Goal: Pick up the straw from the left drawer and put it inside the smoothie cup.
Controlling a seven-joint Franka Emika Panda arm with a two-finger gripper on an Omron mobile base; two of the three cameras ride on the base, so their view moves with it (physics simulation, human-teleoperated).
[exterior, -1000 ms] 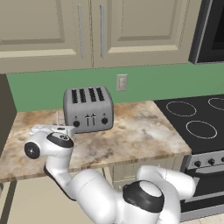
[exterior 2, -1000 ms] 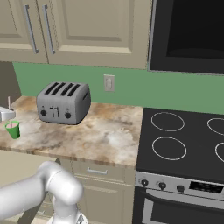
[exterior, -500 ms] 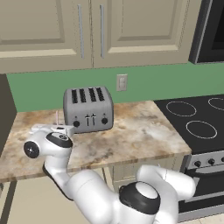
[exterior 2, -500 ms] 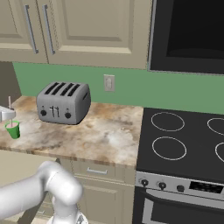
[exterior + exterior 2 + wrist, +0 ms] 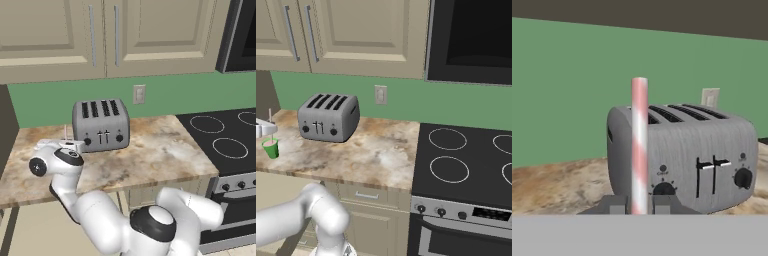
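Obs.: slight change across the last second. Both base views sit in the same framing, and my arm and hand have shifted a little at the left end of the counter (image 5: 376,155). I read this as a small, slow move with the straw held, not a pause.

Pincer (image 5: 639,205): pressed together on the straw (image 5: 639,145). In the hand view the pink-and-white stick rises straight up between my two tips, with the grey toaster (image 5: 687,160) and the green wall behind it. The grip looks centred, with no tilt to see.

Location: in the right base view my hand (image 5: 263,129) hangs directly above the smoothie cup (image 5: 271,148), with the straw's top end (image 5: 270,115) poking up over the hand. The cup stands upright near the front edge of the counter, well apart from the toaster (image 5: 328,117). In the left base view the straw (image 5: 65,132) shows as a thin pale line above my hand (image 5: 62,145), just left of the toaster (image 5: 100,125).

Unknown: whether the straw's lower end has entered the cup; my hand covers it.

Judgement: pick-up done, insertion pending. Next step is probably a straight descent, then release. Risk: an off-centre descent could catch the rim and tip the light cup.
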